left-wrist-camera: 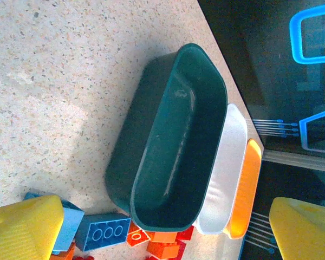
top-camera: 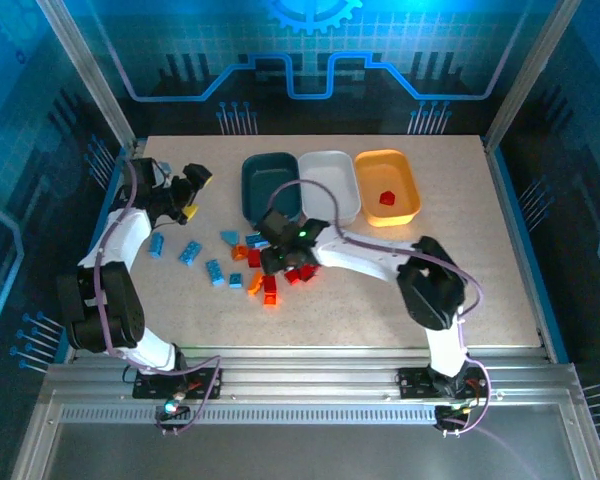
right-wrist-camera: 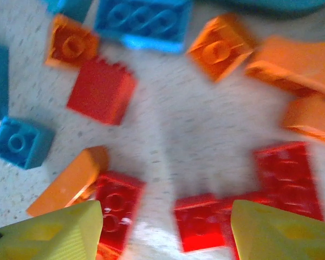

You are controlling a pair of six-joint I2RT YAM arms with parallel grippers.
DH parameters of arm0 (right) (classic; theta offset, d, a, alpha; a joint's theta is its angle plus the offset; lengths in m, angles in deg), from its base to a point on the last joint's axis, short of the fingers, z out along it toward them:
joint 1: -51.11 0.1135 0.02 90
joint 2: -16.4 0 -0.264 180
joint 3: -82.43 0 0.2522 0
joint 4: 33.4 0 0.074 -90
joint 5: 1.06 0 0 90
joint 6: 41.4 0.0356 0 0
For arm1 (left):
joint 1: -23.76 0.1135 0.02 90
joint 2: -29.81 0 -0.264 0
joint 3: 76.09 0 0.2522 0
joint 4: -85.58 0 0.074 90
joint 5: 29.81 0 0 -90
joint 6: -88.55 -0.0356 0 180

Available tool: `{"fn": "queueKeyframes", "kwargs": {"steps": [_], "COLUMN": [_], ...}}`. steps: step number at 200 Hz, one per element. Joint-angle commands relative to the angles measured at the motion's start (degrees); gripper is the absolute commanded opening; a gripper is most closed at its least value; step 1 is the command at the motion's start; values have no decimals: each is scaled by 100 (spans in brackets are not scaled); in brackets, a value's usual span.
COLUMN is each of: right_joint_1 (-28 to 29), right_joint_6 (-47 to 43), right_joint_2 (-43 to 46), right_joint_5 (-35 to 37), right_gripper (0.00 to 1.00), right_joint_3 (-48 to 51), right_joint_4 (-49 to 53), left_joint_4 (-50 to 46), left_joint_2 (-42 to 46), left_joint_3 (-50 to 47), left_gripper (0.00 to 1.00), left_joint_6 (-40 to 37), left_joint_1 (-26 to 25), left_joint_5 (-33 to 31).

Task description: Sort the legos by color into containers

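Note:
The legos lie in a loose pile left of the table's middle: light blue bricks [top-camera: 189,252], orange ones [top-camera: 255,283] and red ones [top-camera: 270,290]. Behind them stand the containers: a dark teal tub [top-camera: 263,190], a white tub [top-camera: 332,170] and a yellow-orange tub [top-camera: 405,178] holding one red brick [top-camera: 387,197]. My right gripper [right-wrist-camera: 168,227] hangs open just above the pile, with a red brick [right-wrist-camera: 203,222] on the table between its yellow fingers [right-wrist-camera: 54,233] and another red brick [right-wrist-camera: 115,208] by the left one. My left gripper [top-camera: 190,190] is wide open, holding nothing, left of the teal tub [left-wrist-camera: 173,146].
In the right wrist view, a blue brick [right-wrist-camera: 143,21], orange bricks [right-wrist-camera: 222,46] and a red brick [right-wrist-camera: 102,89] lie just beyond the fingers. A metal frame post [top-camera: 90,70] stands at the back left. Bare tabletop [top-camera: 460,250] extends to the right.

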Motion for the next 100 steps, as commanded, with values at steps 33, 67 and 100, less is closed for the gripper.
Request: {"fn": "queueKeyframes", "kwargs": {"steps": [33,67,100], "right_joint_1": [366,376,335], "right_joint_6": [314,347,393], "right_joint_2": [-710,-783,-972], "right_joint_5": [99,208,152], "right_gripper": [58,58,57], "right_joint_3": [-563,-474,-468], "right_joint_4": [611,736,791], "left_joint_4": [182,270,354], "left_joint_2": [145,201,185], "left_joint_3": [-101,-136,-161], "left_gripper": [99,99,99], "left_joint_6": [340,400,467], "left_joint_1": [10,10,10], "left_joint_5": [176,236,314]}}
